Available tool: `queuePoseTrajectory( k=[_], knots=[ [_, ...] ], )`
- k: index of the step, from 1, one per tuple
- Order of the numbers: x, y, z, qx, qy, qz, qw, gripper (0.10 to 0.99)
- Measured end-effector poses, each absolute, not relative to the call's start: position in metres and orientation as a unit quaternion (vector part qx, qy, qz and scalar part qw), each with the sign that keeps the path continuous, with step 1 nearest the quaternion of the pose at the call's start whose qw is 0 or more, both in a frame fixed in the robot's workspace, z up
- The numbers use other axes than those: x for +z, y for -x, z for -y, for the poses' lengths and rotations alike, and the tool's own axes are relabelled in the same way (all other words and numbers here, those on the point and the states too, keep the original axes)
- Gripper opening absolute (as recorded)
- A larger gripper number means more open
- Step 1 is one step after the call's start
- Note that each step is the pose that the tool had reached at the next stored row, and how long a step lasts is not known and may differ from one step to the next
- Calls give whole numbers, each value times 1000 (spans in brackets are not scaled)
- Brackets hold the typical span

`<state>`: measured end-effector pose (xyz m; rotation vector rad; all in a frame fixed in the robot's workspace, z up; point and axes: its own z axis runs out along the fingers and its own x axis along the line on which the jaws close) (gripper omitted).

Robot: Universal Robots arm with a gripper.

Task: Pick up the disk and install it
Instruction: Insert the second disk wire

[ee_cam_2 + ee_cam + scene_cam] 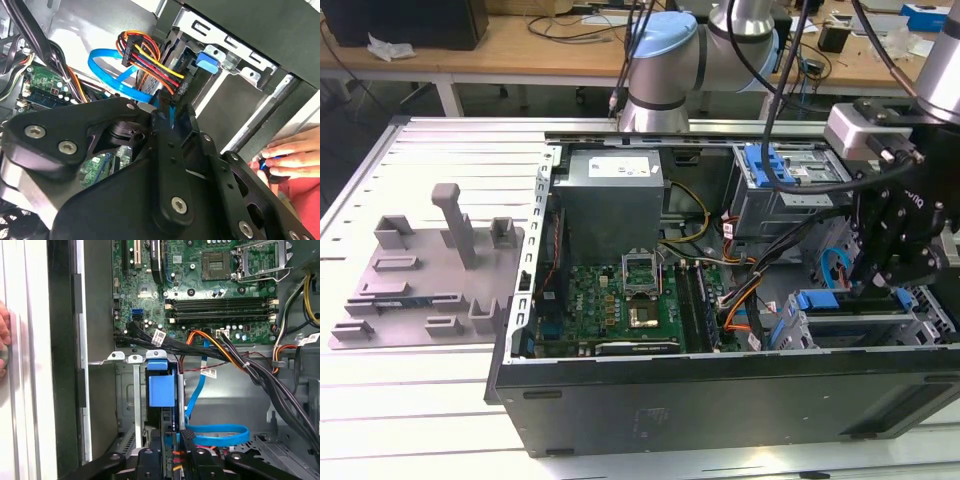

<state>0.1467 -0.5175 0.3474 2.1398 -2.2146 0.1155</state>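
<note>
- Jaws of the gripper [172, 437] are part open just over the disk [162, 390], its bright blue frame standing on edge.
- Disk sits in the drive cage [131, 390] beside the motherboard [210, 290].

Open computer case [620, 400], green motherboard [610, 305], grey power supply [610, 205], grey fixture plate [430, 280], light table [400, 400]

Lab: workbenches [520, 45], cables, open computer case [720, 390].
</note>
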Motion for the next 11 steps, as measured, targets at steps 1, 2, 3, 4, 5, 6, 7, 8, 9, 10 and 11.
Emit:
queuePoseTrajectory(
  k=[1, 2, 3, 4, 5, 6, 7, 8, 9, 10, 11],
  knots=[
    [350, -147, 517, 38, -694, 718, 30, 294],
    [355, -147, 517, 38, -694, 718, 30, 294],
    [358, -147, 517, 38, -694, 718, 30, 294],
    [363, -147, 517, 39, -694, 718, 30, 294],
    [368, -147, 517, 39, -694, 718, 30, 294],
    [372, -147, 516, 40, -694, 718, 30, 294],
    [376, -146, 516, 40, -694, 718, 30, 294],
    [380, -146, 516, 41, -694, 718, 30, 294],
    [388, -143, 515, 44, -694, 718, 27, 294],
    [392, -141, 515, 46, -694, 718, 26, 294],
    [393, -140, 515, 47, -694, 718, 26, 294]
  ],
)
